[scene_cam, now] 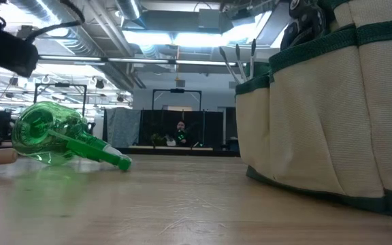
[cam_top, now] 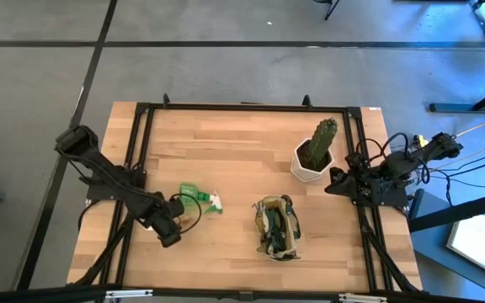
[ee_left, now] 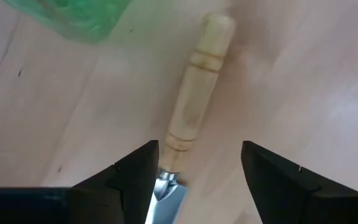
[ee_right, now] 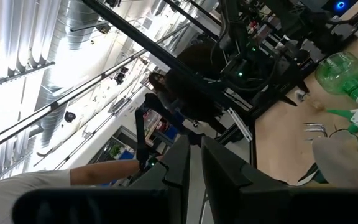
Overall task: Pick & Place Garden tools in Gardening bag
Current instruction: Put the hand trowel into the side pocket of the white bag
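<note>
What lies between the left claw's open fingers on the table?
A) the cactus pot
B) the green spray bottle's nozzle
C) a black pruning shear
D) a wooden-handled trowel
D: the left wrist view shows the left claw open over a trowel, its wooden handle lying between the fingers.

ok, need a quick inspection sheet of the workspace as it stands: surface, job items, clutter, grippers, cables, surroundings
Surface: wooden table in a black frame, bare wood showing.
Job's things: gardening bag upright, tool handles sticking out; green spray bottle on its side; wooden-handled trowel flat on the wood beside the bottle.
Clutter: cactus in white pot, apart from the bag.
Grippers: left gripper open, fingers either side of the trowel's handle, not touching it; right gripper shut, parked at the table's right edge.
Cables: bundle on the right arm's base, off the wood.
Surroundings: person far behind the table.
</note>
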You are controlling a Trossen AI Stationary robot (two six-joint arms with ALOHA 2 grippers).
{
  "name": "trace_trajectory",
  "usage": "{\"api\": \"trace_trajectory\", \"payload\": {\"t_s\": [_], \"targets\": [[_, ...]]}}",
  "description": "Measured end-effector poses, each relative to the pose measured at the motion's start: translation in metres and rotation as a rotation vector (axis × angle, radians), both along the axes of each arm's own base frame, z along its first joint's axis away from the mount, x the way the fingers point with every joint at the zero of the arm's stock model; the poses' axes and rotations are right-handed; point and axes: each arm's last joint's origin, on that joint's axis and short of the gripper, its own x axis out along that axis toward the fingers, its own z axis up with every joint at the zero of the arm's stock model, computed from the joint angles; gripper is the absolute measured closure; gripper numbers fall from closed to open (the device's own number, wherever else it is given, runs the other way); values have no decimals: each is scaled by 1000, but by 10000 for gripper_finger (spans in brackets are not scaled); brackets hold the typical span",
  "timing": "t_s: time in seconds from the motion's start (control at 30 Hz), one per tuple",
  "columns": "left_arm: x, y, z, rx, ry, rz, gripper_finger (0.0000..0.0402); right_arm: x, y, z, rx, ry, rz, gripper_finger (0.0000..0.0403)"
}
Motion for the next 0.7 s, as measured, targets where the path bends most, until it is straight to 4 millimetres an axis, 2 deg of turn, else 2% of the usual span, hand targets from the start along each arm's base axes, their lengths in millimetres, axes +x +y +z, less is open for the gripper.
{"api": "trace_trajectory", "payload": {"t_s": [0.5,0.6,0.7], "targets": [[3,-4,-29,3,67,-5,177,0,0,0,25,8,4,359],[3,-4,-30,2,77,16,190,0,0,0,26,6,4,359],[3,-4,-31,-3,89,32,225,0,0,1,28,4,4,359]]}}
